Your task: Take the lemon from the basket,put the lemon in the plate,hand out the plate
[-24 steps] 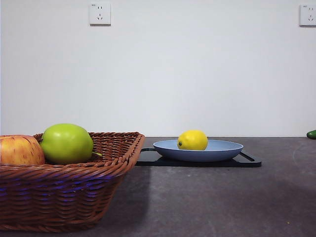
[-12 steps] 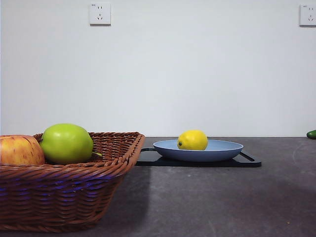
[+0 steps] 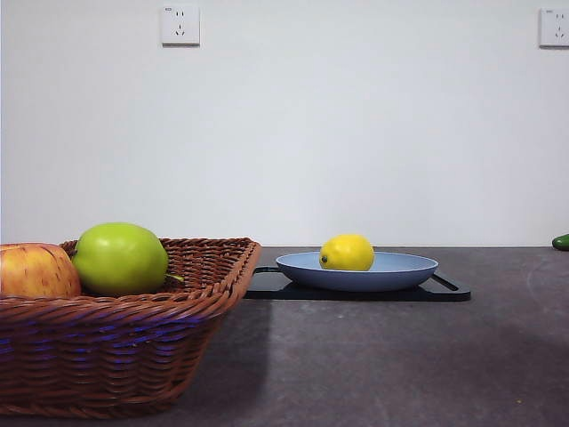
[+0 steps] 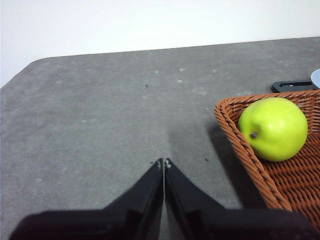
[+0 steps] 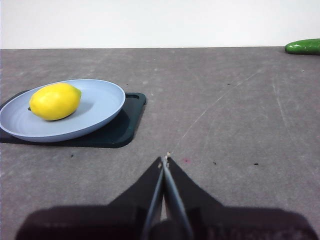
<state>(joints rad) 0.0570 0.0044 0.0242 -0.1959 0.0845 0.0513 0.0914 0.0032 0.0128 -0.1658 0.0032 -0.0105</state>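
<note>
The yellow lemon [image 3: 347, 253] [image 5: 55, 101] lies in the light-blue plate [image 3: 409, 269] [image 5: 102, 107], which rests on a black tray [image 3: 449, 290] [image 5: 122, 131]. The brown wicker basket [image 3: 133, 347] [image 4: 250, 160] stands at the near left. My left gripper [image 4: 164, 162] is shut, holds nothing, and hovers over bare table beside the basket. With its jaws shut and nothing in them, my right gripper [image 5: 164, 159] hangs over the table to the side of the plate. Neither arm shows in the front view.
A green apple [image 3: 120, 259] [image 4: 274, 128] and a red-yellow apple [image 3: 36, 271] sit in the basket. A green cucumber [image 3: 561, 241] [image 5: 303, 46] lies at the far right of the grey table. Two wall sockets are on the white wall behind.
</note>
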